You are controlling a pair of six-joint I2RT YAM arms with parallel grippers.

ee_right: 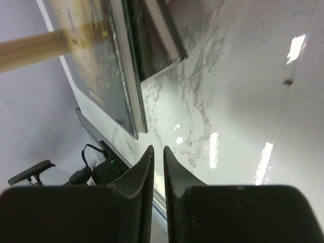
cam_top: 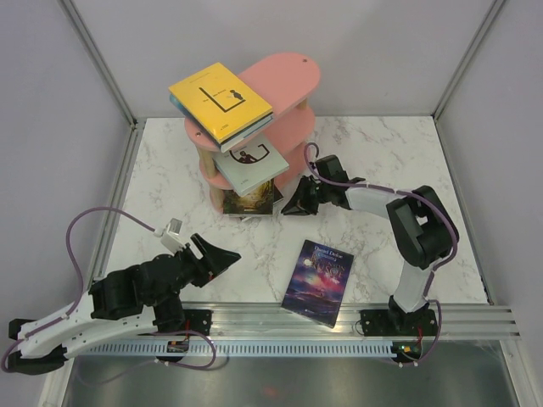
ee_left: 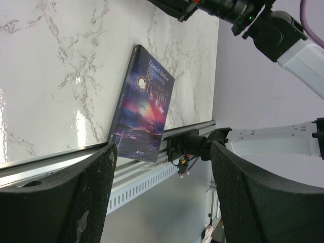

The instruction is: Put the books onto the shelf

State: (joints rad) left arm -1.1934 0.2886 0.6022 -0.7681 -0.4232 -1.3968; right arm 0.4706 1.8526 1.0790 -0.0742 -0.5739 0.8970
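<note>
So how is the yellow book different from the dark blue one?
Place: the yellow book lies on the shelf's top board, stacked on a second book. The blue book lies on the table by the front rail, not yet shelved.
Cover: the yellow book is plain with a black line drawing. The blue book carries a dark, colourful picture and a title.
Both are fairly thick books lying face up.

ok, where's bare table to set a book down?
Free: marble right of the shelf, behind the right arm; marble left of the shelf. Strip between left claw and blue book. Crowded at the shelf's foot, where the right claw sits.
</note>
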